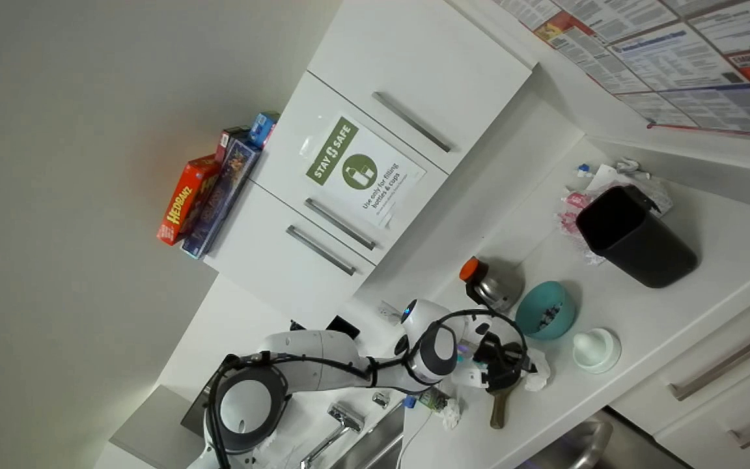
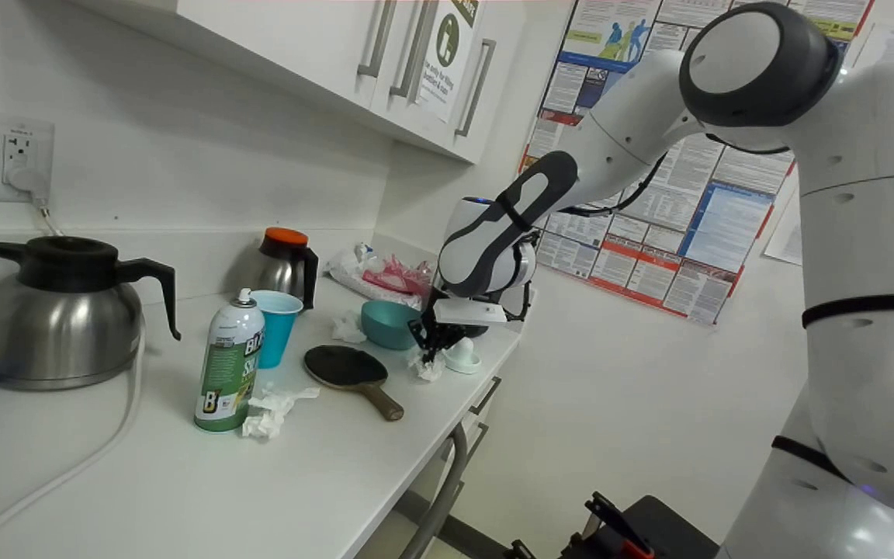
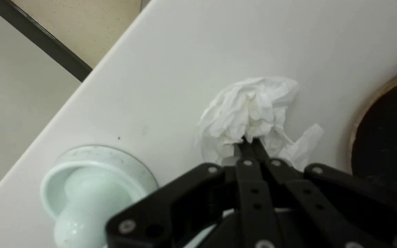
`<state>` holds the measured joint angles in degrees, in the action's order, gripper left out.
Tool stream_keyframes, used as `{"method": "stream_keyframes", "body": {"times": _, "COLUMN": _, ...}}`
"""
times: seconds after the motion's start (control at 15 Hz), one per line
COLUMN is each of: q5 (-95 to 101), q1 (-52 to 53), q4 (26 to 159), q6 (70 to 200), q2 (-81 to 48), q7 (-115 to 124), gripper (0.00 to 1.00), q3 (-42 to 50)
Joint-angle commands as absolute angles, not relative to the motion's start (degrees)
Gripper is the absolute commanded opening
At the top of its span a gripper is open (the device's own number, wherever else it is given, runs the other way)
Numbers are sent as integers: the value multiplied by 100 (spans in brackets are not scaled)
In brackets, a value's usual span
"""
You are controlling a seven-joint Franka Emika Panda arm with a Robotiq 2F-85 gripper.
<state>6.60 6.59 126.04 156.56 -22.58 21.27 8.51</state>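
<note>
Although the black two-fingered gripper (image 3: 249, 141) is closed on a crumpled white paper tissue (image 3: 252, 106), the pinch seems to catch only a puckered part of the sheet. The tissue appears to rest on the smooth white countertop (image 3: 171, 75), between a pale mint ceramic mortar and pestle (image 3: 93, 189) and a round, black-faced table-tennis paddle (image 3: 389, 134). A loose flap (image 3: 303, 144) spreads toward the paddle, so firm, steady pressure and a slow, straight-up lift would suit this flimsy paper best. Sideways motion risks tearing it or knocking the mortar and pestle.
</note>
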Motion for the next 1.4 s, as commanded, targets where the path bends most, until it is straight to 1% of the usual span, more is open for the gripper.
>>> {"method": "stream_keyframes", "body": {"times": 0.0, "q5": 1092, "q1": 1006, "q4": 13192, "q6": 15099, "q2": -1192, "q7": 2667, "gripper": 0, "q3": 1197}}
{"method": "stream_keyframes", "body": {"times": 0.2, "q5": 2041, "q1": 1051, "q4": 13402, "q6": 14594, "q2": -410, "q7": 3563, "gripper": 0, "q3": 1398}}
{"method": "stream_keyframes", "body": {"times": 0.4, "q5": 2720, "q1": 584, "q4": 13328, "q6": 14395, "q2": 123, "q7": 4149, "gripper": 0, "q3": 1186}}
{"method": "stream_keyframes", "body": {"times": 0.6, "q5": 3233, "q1": 53, "q4": 13078, "q6": 14572, "q2": 281, "q7": 4535, "gripper": 0, "q3": 1050}}
{"method": "stream_keyframes", "body": {"times": 1.0, "q5": 3636, "q1": -715, "q4": 12320, "q6": 14914, "q2": -128, "q7": 4896, "gripper": 0, "q3": 1076}}
{"method": "stream_keyframes", "body": {"times": 1.33, "q5": 3460, "q1": -855, "q4": 11391, "q6": 14886, "q2": -816, "q7": 5027, "gripper": 0, "q3": 1206}}
